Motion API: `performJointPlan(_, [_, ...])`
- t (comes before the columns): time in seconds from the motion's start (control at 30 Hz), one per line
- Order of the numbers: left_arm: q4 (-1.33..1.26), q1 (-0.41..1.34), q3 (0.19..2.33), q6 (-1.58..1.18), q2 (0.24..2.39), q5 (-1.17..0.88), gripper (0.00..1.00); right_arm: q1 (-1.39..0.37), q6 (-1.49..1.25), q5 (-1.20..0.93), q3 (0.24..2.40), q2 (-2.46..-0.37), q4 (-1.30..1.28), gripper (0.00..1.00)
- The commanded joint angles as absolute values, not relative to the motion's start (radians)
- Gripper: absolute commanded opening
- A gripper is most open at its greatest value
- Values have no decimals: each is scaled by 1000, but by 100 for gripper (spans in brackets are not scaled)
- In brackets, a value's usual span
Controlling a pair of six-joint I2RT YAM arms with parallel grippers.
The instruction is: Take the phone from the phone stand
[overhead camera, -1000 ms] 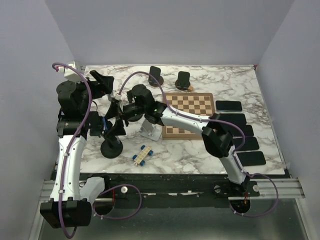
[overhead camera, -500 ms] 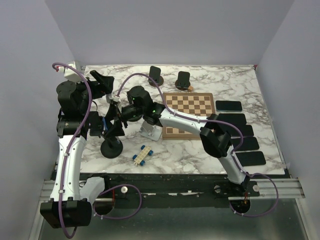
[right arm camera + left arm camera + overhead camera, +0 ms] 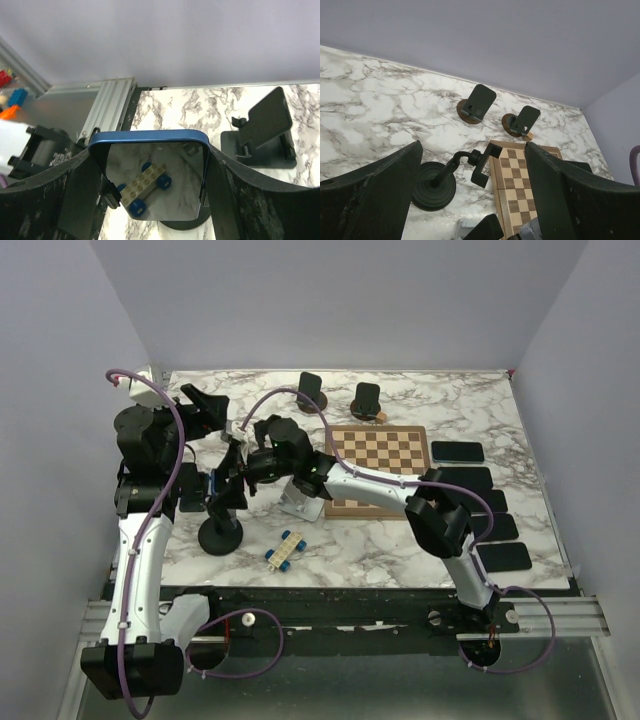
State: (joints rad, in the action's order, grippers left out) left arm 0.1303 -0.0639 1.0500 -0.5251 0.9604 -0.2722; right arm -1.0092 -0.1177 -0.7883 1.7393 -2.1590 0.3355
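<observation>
Your right gripper point(image 3: 155, 162) is set to phone width. The fingers point(image 3: 60, 200) look pressed on both long edges of the phone point(image 3: 152, 192), so read it as gripped side to side, screen toward the wrist camera. A bit of clamp shows at the phone's lower left edge and a round base sits right under it. My call: the phone is not yet free of the phone stand point(image 3: 221, 536), near the left side of the table point(image 3: 480, 410). Can't tell how deep it sits in the clamp.

Risks:
- Nothing pins that base. If the clamp bites, your pull drags or tips the whole stand along with the phone.
- Pull out along the clamp's open side, not sideways.
- The grip is on smooth edges only. A jerk when the phone pops loose could let it slide out and drop on the marble.
- The folding stand point(image 3: 260, 132) is just beside, and the Lego piece point(image 3: 285, 549) is near the base. A falling phone or toppling stand could hit either.

Your left gripper point(image 3: 471, 150) gapes wide with nothing in it, up off the table and apart from the phone stand. It faces an empty clamp stand point(image 3: 434, 186) and the chessboard point(image 3: 520, 175). It can't steady anything from there.
</observation>
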Motion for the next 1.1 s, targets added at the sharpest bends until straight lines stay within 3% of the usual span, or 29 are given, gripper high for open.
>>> performJointPlan(0.0, [103,-70,1034,-519,932,-244,91,-1017,-252,-553,1656,-2091,462,3])
performJointPlan(0.57, [407,-64,1089,-443,631,147,91,-1057,-405,39,1699,-1988,149,1])
performJointPlan(0.9, [532,-56,926,-434,442,84,89,-1057,-447,110,1747,-1946,8,1])
performJointPlan(1.07, [530,-43,801,-448,368,-61,85,-1057,-408,153,1720,-1924,2,1])
